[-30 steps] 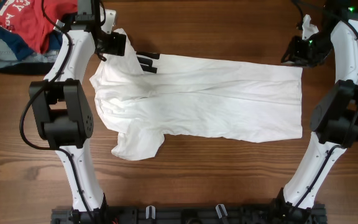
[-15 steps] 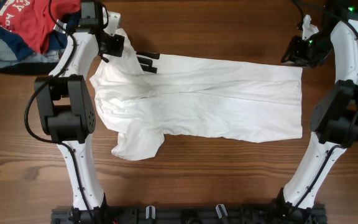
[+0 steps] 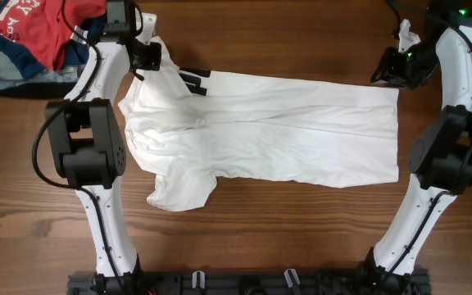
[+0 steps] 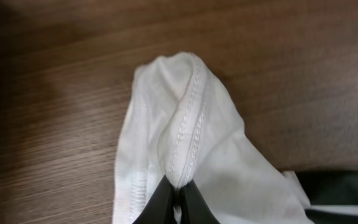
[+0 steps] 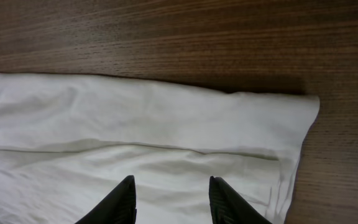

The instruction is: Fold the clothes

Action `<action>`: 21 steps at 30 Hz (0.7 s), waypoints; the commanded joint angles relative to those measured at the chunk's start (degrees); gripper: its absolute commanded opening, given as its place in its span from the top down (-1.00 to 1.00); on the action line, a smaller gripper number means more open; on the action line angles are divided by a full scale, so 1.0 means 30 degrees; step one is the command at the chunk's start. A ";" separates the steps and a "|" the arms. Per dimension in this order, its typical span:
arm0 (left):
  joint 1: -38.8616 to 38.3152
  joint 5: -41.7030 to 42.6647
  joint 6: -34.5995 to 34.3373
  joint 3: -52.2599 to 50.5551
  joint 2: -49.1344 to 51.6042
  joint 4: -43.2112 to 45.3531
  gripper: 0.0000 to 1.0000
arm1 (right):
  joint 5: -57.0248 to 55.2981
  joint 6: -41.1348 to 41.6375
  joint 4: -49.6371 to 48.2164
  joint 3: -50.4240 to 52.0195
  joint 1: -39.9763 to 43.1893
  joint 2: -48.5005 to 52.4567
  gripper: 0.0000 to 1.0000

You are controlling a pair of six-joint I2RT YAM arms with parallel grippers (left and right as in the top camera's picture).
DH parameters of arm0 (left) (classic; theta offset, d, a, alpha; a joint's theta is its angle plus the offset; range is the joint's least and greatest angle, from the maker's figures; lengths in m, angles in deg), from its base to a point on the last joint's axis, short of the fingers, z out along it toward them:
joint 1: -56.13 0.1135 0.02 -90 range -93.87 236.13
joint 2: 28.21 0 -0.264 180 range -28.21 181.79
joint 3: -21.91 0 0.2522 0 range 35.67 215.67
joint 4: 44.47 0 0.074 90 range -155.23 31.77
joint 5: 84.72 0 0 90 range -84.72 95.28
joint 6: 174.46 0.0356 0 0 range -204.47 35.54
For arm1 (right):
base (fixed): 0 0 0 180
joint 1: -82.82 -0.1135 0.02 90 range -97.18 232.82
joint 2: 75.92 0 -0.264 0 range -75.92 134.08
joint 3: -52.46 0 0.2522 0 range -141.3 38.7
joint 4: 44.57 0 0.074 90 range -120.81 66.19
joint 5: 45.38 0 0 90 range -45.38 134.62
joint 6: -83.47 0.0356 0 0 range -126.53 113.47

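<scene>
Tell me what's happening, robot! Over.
Left pincer shut on shirt hem. Right pincer open over shirt's other end. Shirt spread on table, mostly flat. Clothes pile off to one side, not touching shirt.

Print (image 3: 193, 79) on shirt (image 3: 285, 131) mostly under a fold, unreadable. Far-left pile (image 3: 23, 37) cut by edge. Left gripper (image 4: 178, 190) shows tips only.

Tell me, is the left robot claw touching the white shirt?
Touching. The left wrist view shows the left gripper pinched shut on a stitched fold of the white shirt, with no gap between them.
</scene>
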 commanded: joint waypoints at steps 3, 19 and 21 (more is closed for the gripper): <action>0.0678 -0.0474 -0.3177 0.1224 -0.2514 -0.0073 0.92 | -0.0991 0.0284 0.0211 0.0051 0.0015 -0.0503 0.24; 0.1173 -0.1676 -0.5238 0.1217 -0.2623 -0.1443 0.92 | -0.3942 0.0874 -0.2018 0.0058 0.0306 0.1428 0.21; 0.1173 -0.1683 -0.5238 0.1217 -0.2623 -0.1537 0.92 | -0.3942 0.0867 -0.2200 0.0051 0.0393 0.1617 0.21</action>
